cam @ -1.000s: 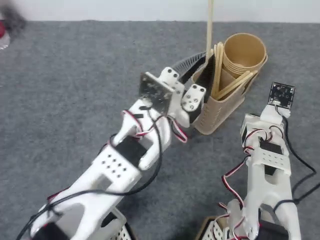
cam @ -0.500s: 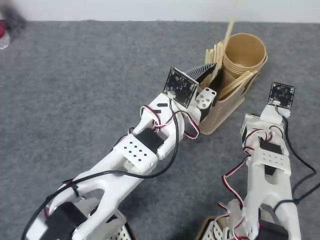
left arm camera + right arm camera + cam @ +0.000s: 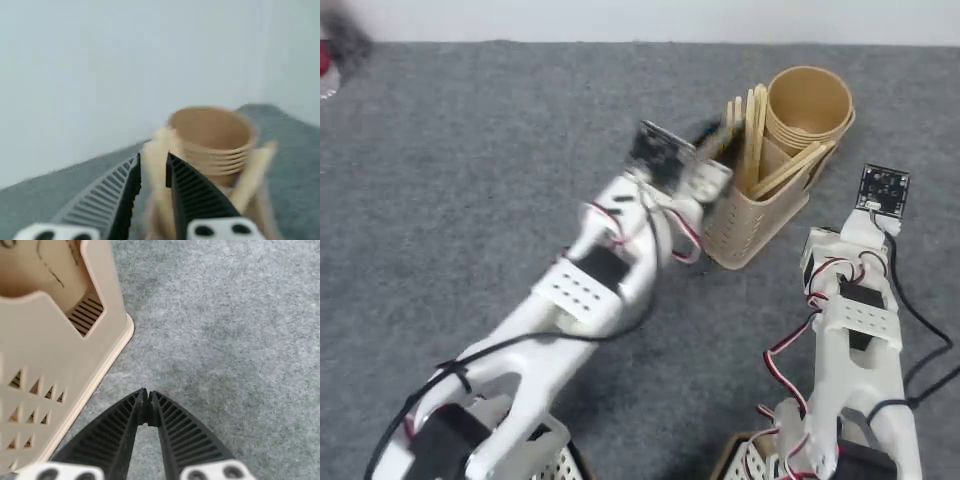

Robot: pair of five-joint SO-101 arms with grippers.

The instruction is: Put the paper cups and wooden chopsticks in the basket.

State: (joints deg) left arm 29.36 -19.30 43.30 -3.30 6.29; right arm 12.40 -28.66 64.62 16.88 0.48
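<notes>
A beige slotted basket point(image 3: 755, 215) stands on the grey carpet at the back right. A stack of paper cups point(image 3: 808, 100) sits in its far end, and several wooden chopsticks point(image 3: 752, 135) lean upright beside them. My left gripper point(image 3: 713, 138) hovers at the basket's left rim, slightly open, with nothing held. In the left wrist view the cups point(image 3: 212, 132) and the chopsticks point(image 3: 156, 150) show past the left gripper point(image 3: 152, 172). My right gripper point(image 3: 148, 409) is shut and empty, low over the carpet beside the basket's corner point(image 3: 60, 365).
The right arm point(image 3: 855, 320) stands just in front of the basket on its right side. A red and clear object point(image 3: 328, 62) lies at the far left corner. A white wall point(image 3: 620, 18) bounds the carpet at the back.
The left gripper held one chopstick upright over the basket, tipped it in among the others, let go and pulled back to the left. The right arm has not moved.
</notes>
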